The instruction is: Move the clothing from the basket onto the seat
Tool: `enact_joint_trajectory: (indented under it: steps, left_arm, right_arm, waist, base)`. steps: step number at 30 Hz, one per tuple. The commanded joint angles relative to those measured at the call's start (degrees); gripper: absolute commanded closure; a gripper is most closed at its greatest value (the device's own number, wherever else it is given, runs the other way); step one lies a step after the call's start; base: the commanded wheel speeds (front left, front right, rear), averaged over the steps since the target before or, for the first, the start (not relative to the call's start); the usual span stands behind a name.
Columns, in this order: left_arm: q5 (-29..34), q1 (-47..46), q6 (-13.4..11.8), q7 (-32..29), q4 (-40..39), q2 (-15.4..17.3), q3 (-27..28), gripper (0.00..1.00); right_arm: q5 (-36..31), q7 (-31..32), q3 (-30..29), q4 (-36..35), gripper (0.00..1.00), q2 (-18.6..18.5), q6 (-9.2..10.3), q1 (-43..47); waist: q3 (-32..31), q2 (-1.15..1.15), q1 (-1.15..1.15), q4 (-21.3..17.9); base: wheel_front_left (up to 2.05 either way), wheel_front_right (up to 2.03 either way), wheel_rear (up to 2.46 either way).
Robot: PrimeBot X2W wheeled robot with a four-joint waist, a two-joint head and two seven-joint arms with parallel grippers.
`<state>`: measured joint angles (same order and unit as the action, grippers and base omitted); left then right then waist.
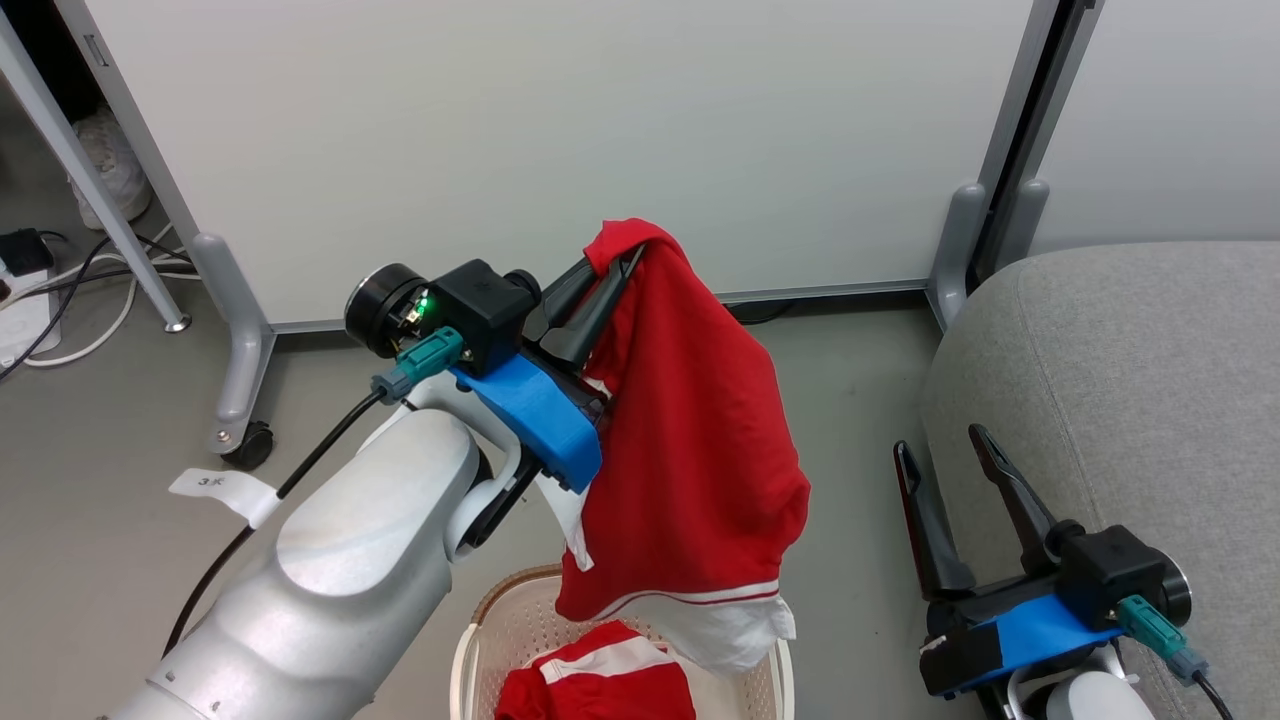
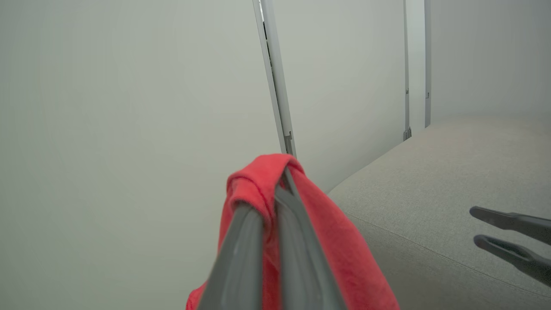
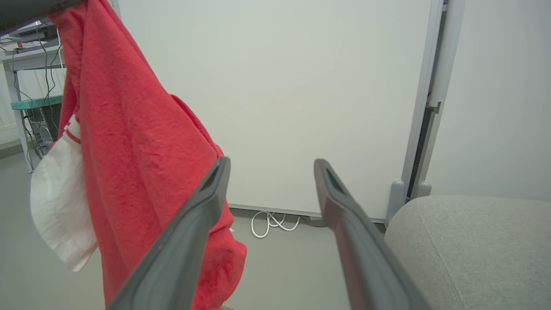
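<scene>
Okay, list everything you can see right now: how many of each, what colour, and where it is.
hanging garment: one, red with white trim, dangling above the basket.
second garment: one, red with white stripes, lying in the basket.
basket: one, cream with a brown rim, on the floor at the bottom of the head view.
seat: one, grey fabric, on the right.
partition panels: two, white with grey frames, behind everything.
cables: several, white and black, on the floor at far left.
floor: grey.
left gripper: one, dark fingers, raised, shut on the hanging garment.
right gripper: one, dark fingers, open, beside the seat.
</scene>
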<state>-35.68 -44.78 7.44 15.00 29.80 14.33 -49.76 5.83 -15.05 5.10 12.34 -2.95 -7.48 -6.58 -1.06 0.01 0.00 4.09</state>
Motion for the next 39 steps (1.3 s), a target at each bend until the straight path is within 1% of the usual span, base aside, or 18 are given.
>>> enact_joint_trajectory:
  steps: [1, 7, 10, 14, 20, 27, 32, 39]
  left_arm:
    - [0.4, 0.0, 0.0, 0.3, -0.2, 0.2, 0.1, 1.0]
    - [0.6, 0.0, 0.0, 0.3, -0.2, -0.1, 0.2, 1.0]
    - [0.7, -0.3, 0.0, 0.3, 0.0, -0.4, 0.0, 1.0]
    - [1.0, -0.7, 0.0, 0.3, 0.0, -0.7, 0.1, 1.0]
    - [1.5, -1.2, 0.0, 0.3, 0.1, -1.5, -0.1, 1.0]
    - [2.3, -1.9, 0.0, 0.3, -0.2, -2.8, -0.5, 1.0]
    - [2.6, -2.5, 0.0, 0.3, -0.4, -3.3, -0.9, 1.0]
    - [3.0, -3.2, 0.0, 0.3, -1.0, -4.3, -1.4, 1.0]
  right_arm:
    - [0.3, -0.2, 0.0, -0.2, 0.0, 0.1, -0.03, 0.3]
    - [-0.8, -0.2, 1.4, -0.3, 0.0, 0.1, -0.03, -1.6]
    - [-0.8, -0.2, 2.9, -0.7, 0.0, -0.8, -0.03, -3.4]
    - [0.4, -0.2, 6.4, -1.3, 0.0, -2.4, -0.03, -6.7]
    - [2.5, -0.2, 13.7, -0.1, 0.0, -5.6, -0.03, -13.4]
    - [3.9, -0.2, 21.5, 3.9, 0.0, -9.1, -0.03, -21.8]
    - [4.7, -0.2, 24.3, 7.0, 0.0, -10.2, -0.03, -25.8]
    - [7.3, -0.2, 29.6, 14.8, 0.0, -11.1, -0.03, -30.5]
  waist:
    - [0.0, -0.01, 0.0, 0.1]
    - [0.3, -0.01, 0.0, 0.3]
    - [0.6, -0.01, 0.0, 0.5]
    - [1.0, -0.01, 0.0, 0.8]
    - [1.9, -0.01, 0.0, 1.6]
    - [3.1, -0.01, 0.0, 3.0]
    - [3.6, -0.01, 0.0, 3.9]
    - [4.3, -0.01, 0.0, 5.0]
  base:
    - [0.0, 0.0, 0.0]
    - [0.0, 0.0, 0.0]
    - [0.0, 0.0, 0.0]
    - [0.0, 0.0, 0.0]
    - [0.0, 0.0, 0.0]
    - [0.0, 0.0, 0.0]
    - [0.0, 0.0, 0.0]
    - [0.0, 0.0, 0.0]
